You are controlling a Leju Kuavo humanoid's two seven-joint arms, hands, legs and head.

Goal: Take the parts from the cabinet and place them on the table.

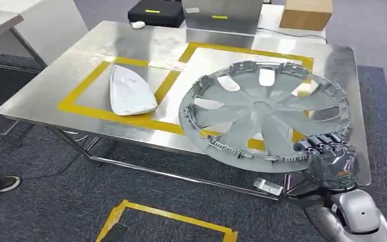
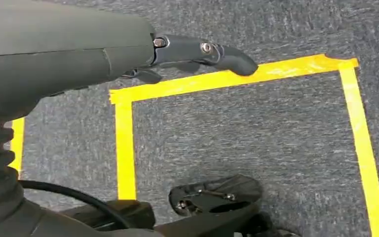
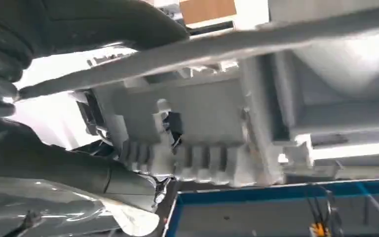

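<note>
Right robot hand [image 1: 329,154] gripped the grey wheel cover [image 1: 262,113] by its near rim, over the desk [image 1: 80,75], not yet released. White part [image 1: 128,91] lay well left. Left robot hand [image 2: 197,52] hung empty, fingers apart.

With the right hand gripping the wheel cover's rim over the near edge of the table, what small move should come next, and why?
Probably ease it forward and down until it lies flat inside the taped box. The right hand grips the near rim of the wheel cover, which is tilted and overhangs the steel table at its near edge, across the yellow tape. The white part lies well aside.
</note>
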